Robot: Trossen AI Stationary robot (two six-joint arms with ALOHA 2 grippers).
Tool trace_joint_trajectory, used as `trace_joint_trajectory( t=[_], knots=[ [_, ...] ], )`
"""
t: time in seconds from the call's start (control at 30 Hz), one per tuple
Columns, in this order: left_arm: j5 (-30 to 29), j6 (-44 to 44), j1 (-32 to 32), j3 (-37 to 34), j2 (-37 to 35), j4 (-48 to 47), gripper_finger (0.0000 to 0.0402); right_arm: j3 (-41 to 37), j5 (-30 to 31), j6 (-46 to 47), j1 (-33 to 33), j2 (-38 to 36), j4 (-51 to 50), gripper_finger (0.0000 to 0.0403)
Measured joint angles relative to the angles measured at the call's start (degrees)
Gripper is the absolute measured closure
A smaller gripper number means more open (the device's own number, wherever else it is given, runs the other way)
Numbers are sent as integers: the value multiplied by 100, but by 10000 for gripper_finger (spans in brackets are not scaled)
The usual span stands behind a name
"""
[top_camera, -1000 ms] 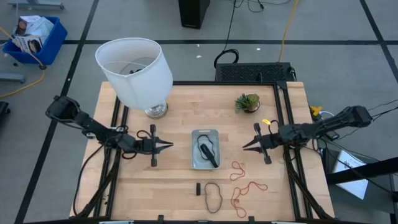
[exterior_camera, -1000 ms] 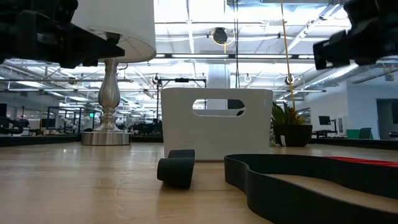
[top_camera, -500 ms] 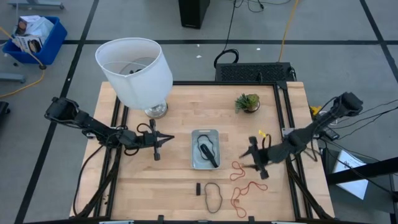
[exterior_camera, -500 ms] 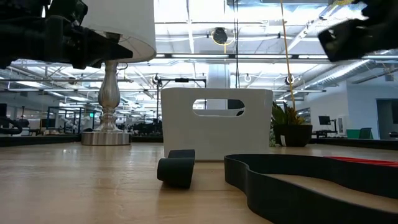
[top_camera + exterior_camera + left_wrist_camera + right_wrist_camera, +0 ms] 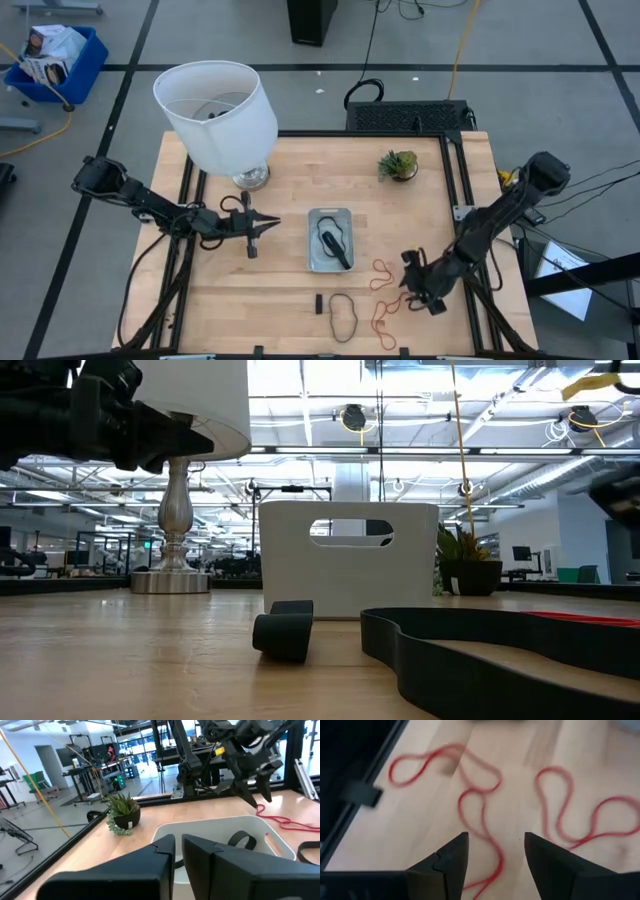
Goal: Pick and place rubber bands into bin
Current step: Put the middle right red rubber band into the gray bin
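Red-orange rubber bands [image 5: 385,296] sprawl on the wooden table [image 5: 290,180] just right of the bin [image 5: 330,240], whose long axis runs front-to-back in an open workshop, while the right gripper [image 5: 413,290], jaws now spread, has dropped from mid-table toward them and the left gripper [image 5: 262,229], nearly closed and empty, hovers left.

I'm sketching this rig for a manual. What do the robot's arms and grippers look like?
Both arms are slim, dark and jointed, each tapering to a two-finger gripper. The left gripper has black wedge-shaped fingers with flat faces. The right gripper has the same black pointed fingers. A small yellow tag sits on the right arm's wrist, and black cables run along both arms.
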Motion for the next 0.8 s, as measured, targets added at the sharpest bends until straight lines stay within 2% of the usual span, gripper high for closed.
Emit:
trace_joint_trajectory(
  t=[0.2,0.37,0.47,0.8],
  knots=[
    [0,-83,0,2,0,0,360,301,-89,-68,217,578,15,220],
    [0,-98,0,2,0,-2,360,429,365,-454,205,1062,6,232],
    [0,-131,0,2,0,-2,360,473,347,-613,205,1303,19,240],
    [0,-142,0,2,0,-4,360,489,236,-641,205,1492,54,260]
  ],
)
